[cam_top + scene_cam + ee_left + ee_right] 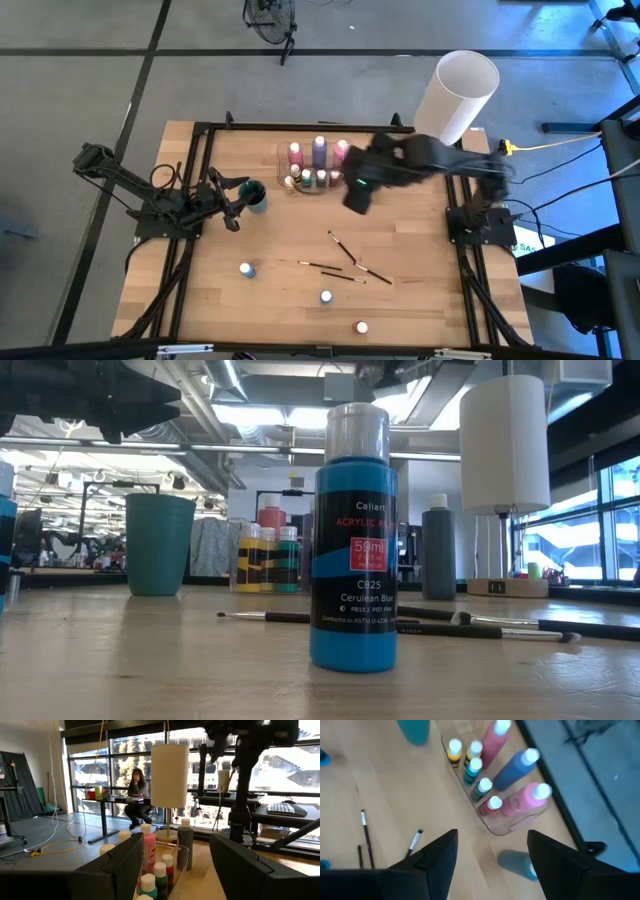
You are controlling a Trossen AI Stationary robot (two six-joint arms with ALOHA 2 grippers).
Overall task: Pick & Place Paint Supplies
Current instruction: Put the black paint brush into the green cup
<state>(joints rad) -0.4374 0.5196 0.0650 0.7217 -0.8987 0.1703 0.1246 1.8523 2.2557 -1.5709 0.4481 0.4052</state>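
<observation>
On the wooden table (420,300), nearest its front edge, stand small blue (326,297) and red bottles (361,327), with loose paintbrushes (345,262) just behind them. The right gripper (356,196) hangs with jaws apart and empty just in front of the clear tray (492,825) holding pink, purple and tiny white-capped bottles (318,152). The left gripper (236,205), also apart and empty, sits beside a teal cup (256,195); beyond stand a white lamp (455,95) and a seated person (137,795) by the windows

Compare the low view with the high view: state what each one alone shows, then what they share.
Only the low view shows the label on the nearest blue paint bottle, reading Cerulean Blue. Only the high view shows both arms, the open left tool beside the teal cup and the open right tool near the clear tray. Both show cup, bottles, paintbrushes and white lamp.
</observation>
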